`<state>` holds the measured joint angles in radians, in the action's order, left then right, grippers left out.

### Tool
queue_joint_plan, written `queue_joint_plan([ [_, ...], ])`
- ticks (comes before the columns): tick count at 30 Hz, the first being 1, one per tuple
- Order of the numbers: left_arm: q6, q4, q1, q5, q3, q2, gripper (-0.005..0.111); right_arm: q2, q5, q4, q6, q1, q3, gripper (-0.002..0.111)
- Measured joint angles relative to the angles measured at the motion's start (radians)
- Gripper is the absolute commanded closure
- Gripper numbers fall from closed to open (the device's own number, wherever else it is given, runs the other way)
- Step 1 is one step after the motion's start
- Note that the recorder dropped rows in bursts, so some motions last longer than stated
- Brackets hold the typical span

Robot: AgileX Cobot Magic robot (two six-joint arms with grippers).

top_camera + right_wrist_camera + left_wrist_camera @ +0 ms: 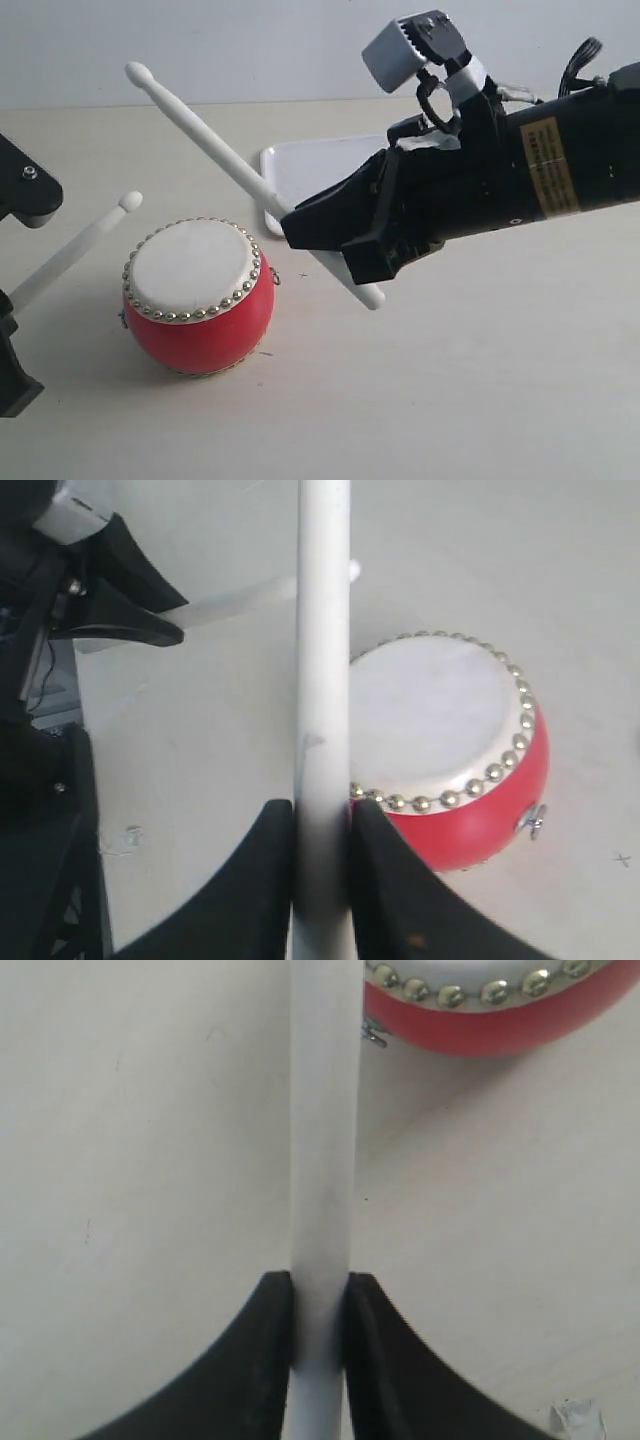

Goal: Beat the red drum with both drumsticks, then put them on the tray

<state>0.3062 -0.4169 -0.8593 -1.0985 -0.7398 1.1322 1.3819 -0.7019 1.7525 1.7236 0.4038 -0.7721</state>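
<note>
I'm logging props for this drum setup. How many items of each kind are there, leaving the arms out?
red drum: 1
drumsticks: 2
tray: 1
Total: 4

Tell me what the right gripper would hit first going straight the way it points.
Most likely the red drum, at its studded near edge; depth is unclear, so the right gripper might just skim past.
</note>
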Motion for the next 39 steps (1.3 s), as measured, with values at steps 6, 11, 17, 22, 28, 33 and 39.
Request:
queue_joint_plan([
  [6,0.000,0.000,0.000,0.027,0.000,0.000,0.107,-0.050,0.007,0.000,0.000,0.000,-0.022,0.108],
  [11,0.000,0.008,0.000,0.096,0.000,0.000,0.107,-0.129,0.005,0.000,0.021,0.000,-0.083,0.108],
  [17,0.002,0.010,0.000,0.112,0.000,0.000,0.107,-0.148,-0.029,0.000,0.033,0.000,-0.173,0.108],
  [22,0.002,0.011,0.000,0.112,0.000,0.000,0.107,-0.138,-0.041,0.000,0.056,0.000,-0.268,0.108],
  [28,0.002,0.012,0.000,0.112,0.000,0.000,0.107,-0.090,-0.086,-0.006,0.087,-0.004,-0.329,0.108],
  [33,0.004,0.012,0.000,0.112,0.000,0.000,0.107,-0.027,-0.117,-0.006,0.090,-0.004,-0.259,0.108],
  [39,0.004,0.009,0.000,0.112,0.000,0.000,0.107,0.040,-0.079,-0.002,0.052,-0.004,-0.084,0.108],
])
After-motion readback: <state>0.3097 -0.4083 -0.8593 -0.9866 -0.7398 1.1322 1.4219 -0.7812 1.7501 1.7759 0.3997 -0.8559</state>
